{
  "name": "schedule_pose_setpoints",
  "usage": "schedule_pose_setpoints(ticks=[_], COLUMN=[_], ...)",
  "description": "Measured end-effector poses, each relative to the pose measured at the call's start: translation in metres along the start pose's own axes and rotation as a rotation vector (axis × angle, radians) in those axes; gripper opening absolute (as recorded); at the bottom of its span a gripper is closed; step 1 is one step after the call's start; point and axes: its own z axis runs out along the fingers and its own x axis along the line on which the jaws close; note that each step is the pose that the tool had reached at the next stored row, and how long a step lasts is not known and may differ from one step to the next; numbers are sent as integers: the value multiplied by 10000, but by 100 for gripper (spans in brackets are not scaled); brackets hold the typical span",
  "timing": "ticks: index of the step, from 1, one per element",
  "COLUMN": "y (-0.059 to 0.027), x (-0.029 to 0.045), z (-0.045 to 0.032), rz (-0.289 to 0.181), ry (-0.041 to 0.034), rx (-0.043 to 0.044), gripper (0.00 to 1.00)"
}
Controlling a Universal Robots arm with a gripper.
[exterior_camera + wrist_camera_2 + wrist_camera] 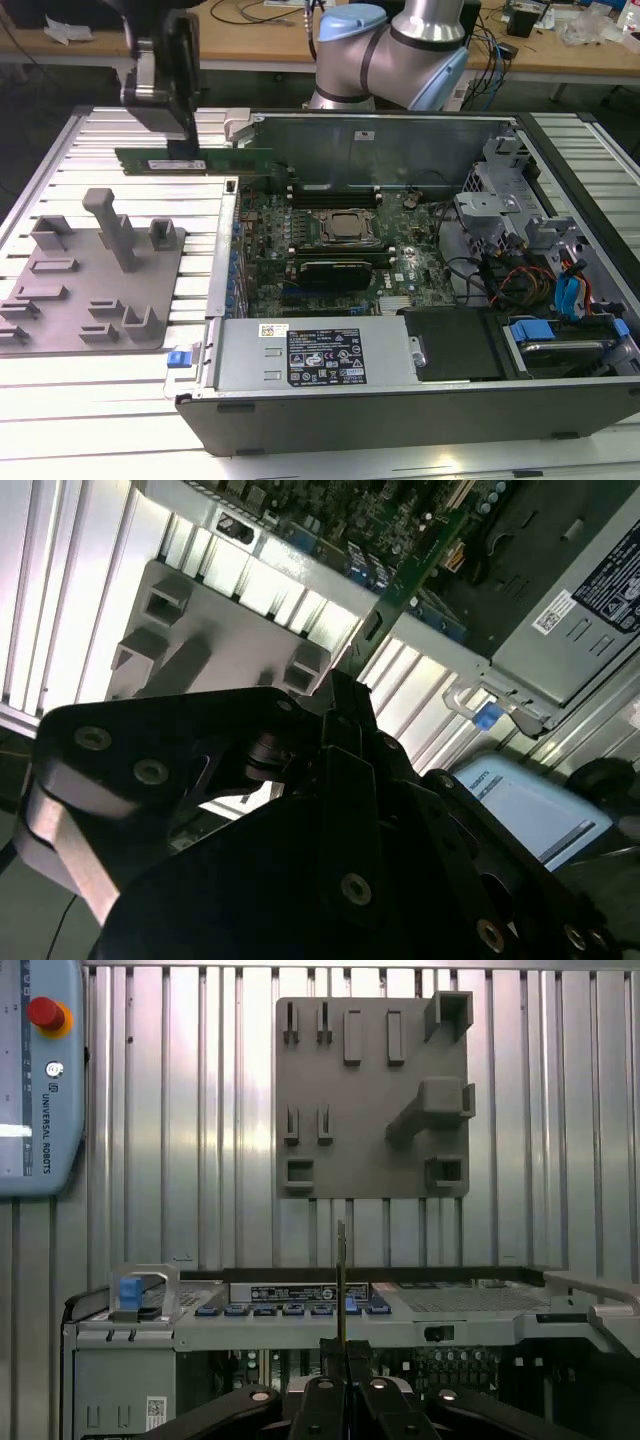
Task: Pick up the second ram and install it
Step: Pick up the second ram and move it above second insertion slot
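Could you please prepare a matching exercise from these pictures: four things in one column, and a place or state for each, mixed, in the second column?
1. second ram
2. grey fixture plate
3. silver CPU
4. power supply

A. flat on the slatted table
B. bears a black-and-white label
C. held in the air by the gripper
D. in the middle of the motherboard

Pairs: 1-C, 2-A, 3-D, 4-B.

Black-and-white printed label (pixel 327 357) on power supply housing (pixel 240 350); print too fine to read. One line of vertical lettering on pale blue pendant (pixel 40 1110), below red button (pixel 45 1012).
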Motion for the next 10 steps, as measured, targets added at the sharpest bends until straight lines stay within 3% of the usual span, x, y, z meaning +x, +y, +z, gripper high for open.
schedule_pose_setpoints(ticks=[1,10], y=[-122,-544], x=[0,-1], z=[-5,-22], rz=[-1,0], ry=[0,0], rx=[-2,-10], gripper=[9,9])
